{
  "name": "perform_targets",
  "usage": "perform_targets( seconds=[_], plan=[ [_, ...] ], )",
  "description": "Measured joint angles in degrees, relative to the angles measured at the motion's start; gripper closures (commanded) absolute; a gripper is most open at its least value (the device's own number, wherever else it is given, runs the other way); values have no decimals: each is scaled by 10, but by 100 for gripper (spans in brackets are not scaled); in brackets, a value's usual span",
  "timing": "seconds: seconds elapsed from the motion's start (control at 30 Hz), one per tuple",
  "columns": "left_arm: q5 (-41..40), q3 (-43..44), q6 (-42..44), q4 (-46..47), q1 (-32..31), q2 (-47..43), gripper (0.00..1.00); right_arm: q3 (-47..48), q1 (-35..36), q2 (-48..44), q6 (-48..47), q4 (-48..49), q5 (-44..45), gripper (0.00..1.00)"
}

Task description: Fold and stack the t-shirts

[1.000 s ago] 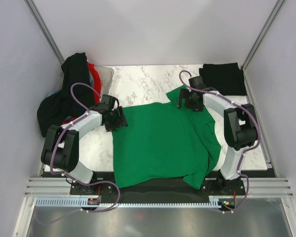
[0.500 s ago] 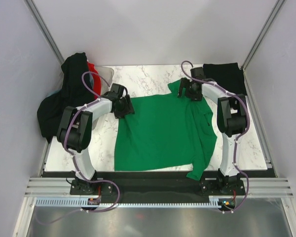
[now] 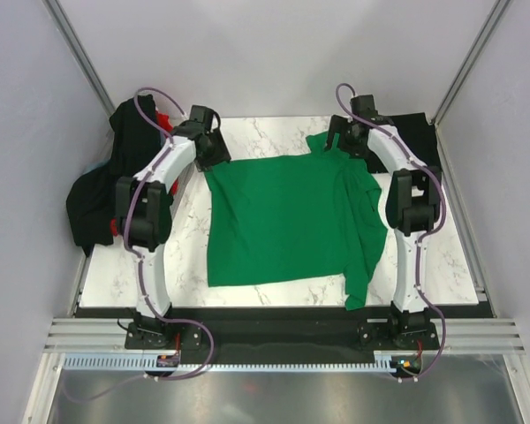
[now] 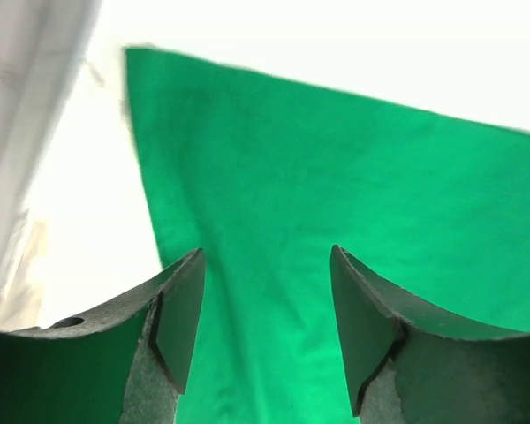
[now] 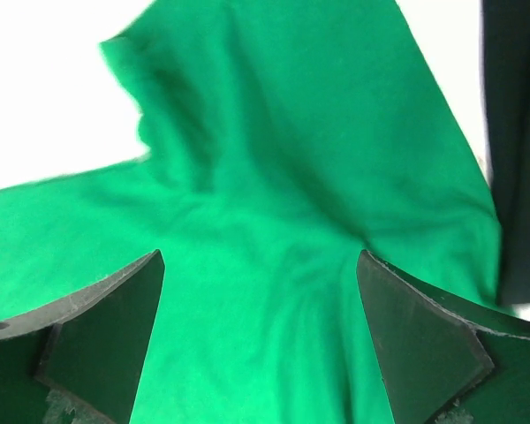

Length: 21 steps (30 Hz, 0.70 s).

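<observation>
A bright green t-shirt [image 3: 283,221] lies spread on the marble table, with one sleeve bunched at the far right corner and its right side folded over. My left gripper [image 3: 214,152] is at the shirt's far left corner. In the left wrist view it [image 4: 266,253] is open, with green fabric [image 4: 336,177] beneath the gap. My right gripper [image 3: 344,141] is over the far right sleeve. It [image 5: 261,256] is wide open above wrinkled green cloth [image 5: 274,132]. A black t-shirt [image 3: 415,132] lies folded at the back right. More black and red t-shirts [image 3: 106,185] are heaped at the left.
The heap of shirts drapes over a translucent tub [image 3: 187,131] at the back left. Grey walls close in the table on three sides. The black shirt's edge [image 5: 521,132] is just right of my right gripper. Bare marble [image 3: 181,256] shows left of the green shirt.
Both arms have reached toward the far side of the table. The green shirt has slid away from the near edge with them. The left jaws have narrowed a little.
</observation>
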Motion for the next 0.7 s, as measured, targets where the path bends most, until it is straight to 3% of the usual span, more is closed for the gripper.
perform_targets(
  seconds=[0.2,0.43,0.53,0.7],
  plan=[
    [-10,-69,0,-31,-7,-160,32,-102,10,-161,-1,-10,-12,2],
    [-14,-329,-14,-18,-70,-406,32,-412,28,-476,29,28,24,2],
    [0,-439,-33,-1,-111,-442,32,-532,21,-549,60,24,42,2],
    [16,-570,-78,35,-173,-441,33,-706,7,-585,105,22,55,2]
  ],
)
